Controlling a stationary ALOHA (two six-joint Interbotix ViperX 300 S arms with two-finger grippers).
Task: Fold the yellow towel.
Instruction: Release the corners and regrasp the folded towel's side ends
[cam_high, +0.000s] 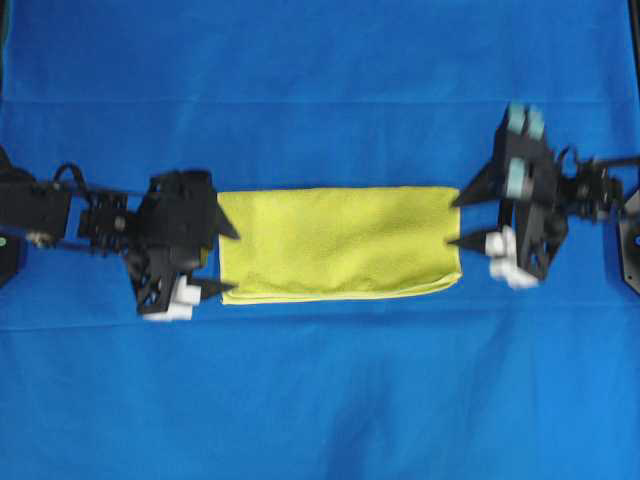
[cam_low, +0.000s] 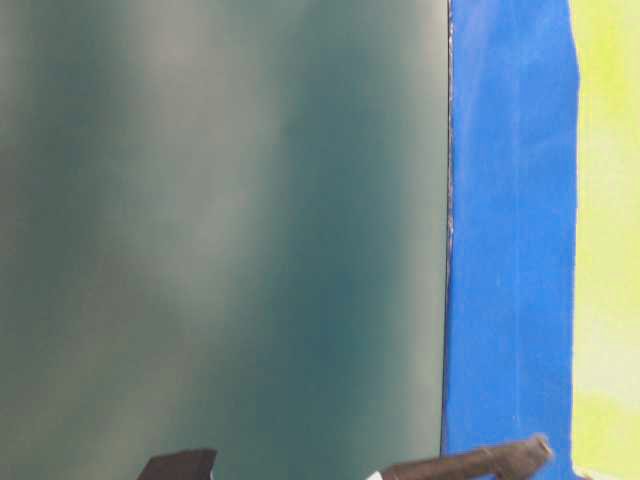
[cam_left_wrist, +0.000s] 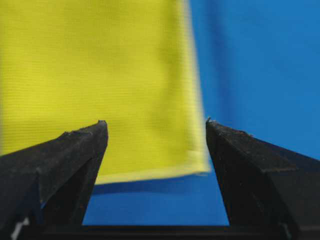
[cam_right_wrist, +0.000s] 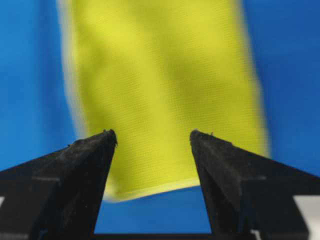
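Observation:
The yellow towel (cam_high: 338, 243) lies flat on the blue cloth as a folded oblong, long side running left to right. My left gripper (cam_high: 229, 260) is open and empty at the towel's left short edge. In the left wrist view the towel (cam_left_wrist: 100, 85) lies ahead of the spread jaws, with its near corner between them. My right gripper (cam_high: 456, 220) is open and empty at the towel's right short edge. In the right wrist view the towel (cam_right_wrist: 165, 95) stretches away from the spread jaws. The towel also shows at the right edge of the table-level view (cam_low: 610, 240).
A large blue cloth (cam_high: 320, 390) covers the whole table around the towel. The table-level view is mostly filled by a blurred dark green surface (cam_low: 220, 230), with a dark gripper finger (cam_low: 470, 462) at the bottom.

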